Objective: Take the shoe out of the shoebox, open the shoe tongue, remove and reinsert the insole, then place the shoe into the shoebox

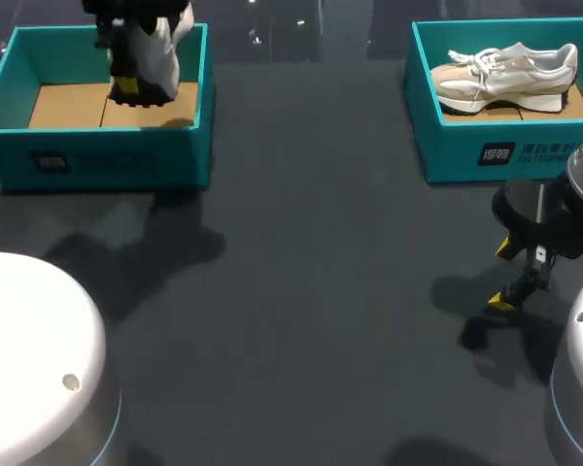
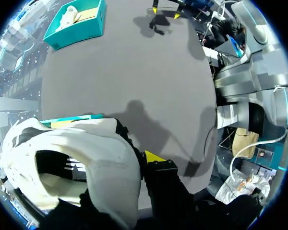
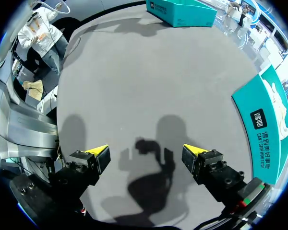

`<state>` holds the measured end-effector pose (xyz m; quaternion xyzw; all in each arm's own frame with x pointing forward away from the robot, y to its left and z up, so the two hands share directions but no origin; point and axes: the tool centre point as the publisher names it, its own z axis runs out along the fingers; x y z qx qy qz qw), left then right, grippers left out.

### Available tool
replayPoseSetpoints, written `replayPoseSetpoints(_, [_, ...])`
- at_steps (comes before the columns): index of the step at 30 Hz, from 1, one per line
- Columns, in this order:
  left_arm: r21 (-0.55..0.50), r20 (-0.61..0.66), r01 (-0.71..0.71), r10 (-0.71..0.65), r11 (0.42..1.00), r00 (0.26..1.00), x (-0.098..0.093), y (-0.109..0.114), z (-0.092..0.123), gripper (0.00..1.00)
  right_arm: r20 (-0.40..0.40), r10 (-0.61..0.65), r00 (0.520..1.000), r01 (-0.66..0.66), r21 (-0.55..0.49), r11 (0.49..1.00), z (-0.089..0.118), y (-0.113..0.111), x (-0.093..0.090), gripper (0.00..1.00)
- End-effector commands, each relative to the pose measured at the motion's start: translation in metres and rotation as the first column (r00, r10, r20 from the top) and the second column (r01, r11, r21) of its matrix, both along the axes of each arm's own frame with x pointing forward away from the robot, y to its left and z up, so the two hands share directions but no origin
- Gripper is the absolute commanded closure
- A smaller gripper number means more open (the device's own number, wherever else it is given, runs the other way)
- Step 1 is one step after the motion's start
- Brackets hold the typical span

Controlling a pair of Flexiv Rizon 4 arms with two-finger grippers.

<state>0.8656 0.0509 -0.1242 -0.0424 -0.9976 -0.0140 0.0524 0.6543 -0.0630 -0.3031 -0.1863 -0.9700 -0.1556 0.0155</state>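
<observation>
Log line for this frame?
left gripper: shut on white shoe over left teal shoebox | right gripper: open, over dark table

Right gripper (image 3: 146, 151) spread wide above grey table (image 3: 149, 72).
Teal shoebox (image 3: 260, 132) just beside it, pale shoe (image 3: 277, 103) inside; second shoebox (image 3: 182, 12) far ahead.

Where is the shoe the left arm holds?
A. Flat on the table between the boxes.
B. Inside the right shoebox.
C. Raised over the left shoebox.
C: the white shoe hangs in the left arm's jaws above the left shoebox.
</observation>
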Motion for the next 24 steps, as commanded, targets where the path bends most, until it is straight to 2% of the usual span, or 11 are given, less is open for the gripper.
replayPoseSetpoints(1, [-0.035,-0.047,0.008,-0.010,0.999,0.999,0.036,0.044,0.000,1.00,0.003,-0.001,1.000,0.001,-0.002,1.000,0.000,0.000,-0.002,0.00])
replayPoseSetpoints(10, [-0.025,-0.065,0.026,-0.028,0.999,0.997,0.076,0.099,-0.010,1.00,0.003,-0.001,1.000,0.001,-0.002,1.000,0.000,0.000,-0.002,0.00])
replayPoseSetpoints(24, [-0.010,-0.052,0.041,-0.041,0.999,0.998,0.113,0.182,-0.029,1.00,0.003,-0.001,1.000,0.001,-0.002,1.000,0.000,0.000,-0.002,0.00])
